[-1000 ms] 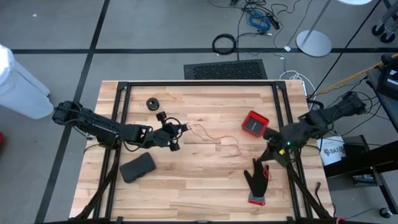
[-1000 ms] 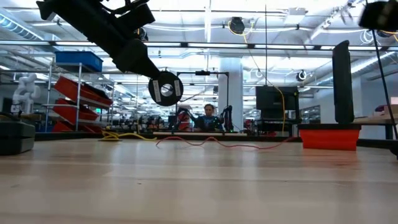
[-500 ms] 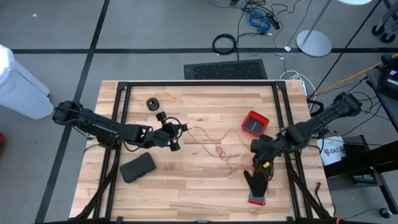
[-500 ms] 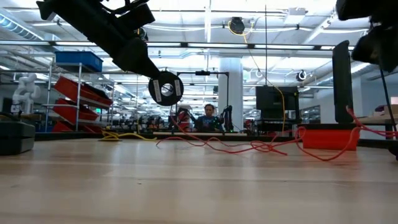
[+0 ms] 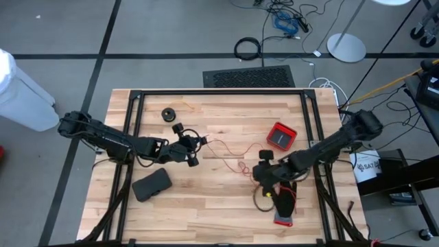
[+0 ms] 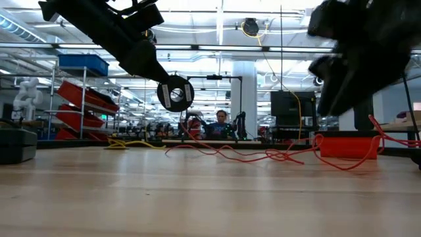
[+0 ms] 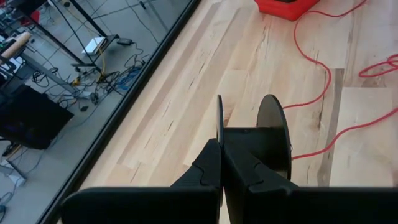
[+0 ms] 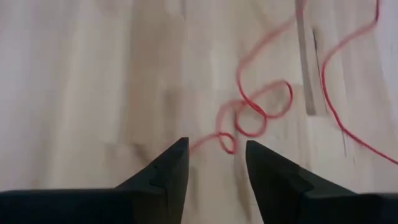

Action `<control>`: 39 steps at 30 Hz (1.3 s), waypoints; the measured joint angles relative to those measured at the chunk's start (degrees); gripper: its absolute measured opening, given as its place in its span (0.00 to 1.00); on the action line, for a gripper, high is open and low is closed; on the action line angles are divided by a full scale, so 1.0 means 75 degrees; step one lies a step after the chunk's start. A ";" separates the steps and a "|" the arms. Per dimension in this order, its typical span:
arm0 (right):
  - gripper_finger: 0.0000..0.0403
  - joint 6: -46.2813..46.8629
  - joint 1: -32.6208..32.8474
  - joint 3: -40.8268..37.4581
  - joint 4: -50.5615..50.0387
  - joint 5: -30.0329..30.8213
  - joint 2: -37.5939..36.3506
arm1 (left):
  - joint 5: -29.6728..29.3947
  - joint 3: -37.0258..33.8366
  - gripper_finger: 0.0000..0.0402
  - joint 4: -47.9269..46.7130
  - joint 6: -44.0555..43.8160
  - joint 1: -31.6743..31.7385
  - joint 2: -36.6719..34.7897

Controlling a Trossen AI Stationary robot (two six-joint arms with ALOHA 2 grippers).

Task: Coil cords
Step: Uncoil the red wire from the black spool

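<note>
Two grippers working — left gripper [image 7: 222, 163] is clenching the spool [image 7: 273, 134] aloft for winding; right gripper [image 8: 214, 160], released, is hovering just before the red cord [image 8: 258, 112] to regrasp, I'm guessing.

A light wooden butcher-block table [image 5: 219, 206] with a black metal frame along its edges carries everything here. A thin red cord [image 5: 233, 156] lies across its middle in loose loops and tangles, trailing toward the right side. Near the far left part sits a small black round spool [image 5: 168, 114], alone on the wood. A flat, dark grey rounded pad [image 5: 151, 184] lies near the left front. A red square tray with a dark inside [image 5: 281, 136] rests right of centre. At the right front lies a black glove with a red cuff [image 5: 283, 204], its fingers pointing toward the table's middle.
</note>
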 joint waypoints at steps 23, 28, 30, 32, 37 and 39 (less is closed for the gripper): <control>0.35 -0.0901 -0.0951 0.0000 0.1066 -0.1468 0.1157 | 0.0060 0.0000 0.00 -0.0006 0.0000 0.0000 0.0000; 0.33 -0.0903 -0.0963 0.0000 0.1048 -0.1440 0.1160 | 0.0063 0.0000 0.00 -0.0006 0.0000 0.0000 0.0000; 0.30 -0.0903 -0.0963 0.0000 0.1043 -0.1436 0.1157 | 0.0063 0.0000 0.00 -0.0006 0.0000 0.0000 0.0000; 0.25 -0.0903 -0.0963 0.0000 0.1018 -0.1424 0.1157 | 0.0063 0.0000 0.00 -0.0006 0.0000 0.0000 0.0000; 0.05 -0.1015 -0.0959 0.0000 0.0966 -0.1421 0.1153 | 0.0063 0.0000 0.00 -0.0006 0.0000 0.0000 0.0000; 0.02 -0.1037 -0.0916 0.0000 0.0965 -0.1546 0.1143 | 0.0072 0.0000 0.00 -0.0006 0.0000 0.0000 0.0000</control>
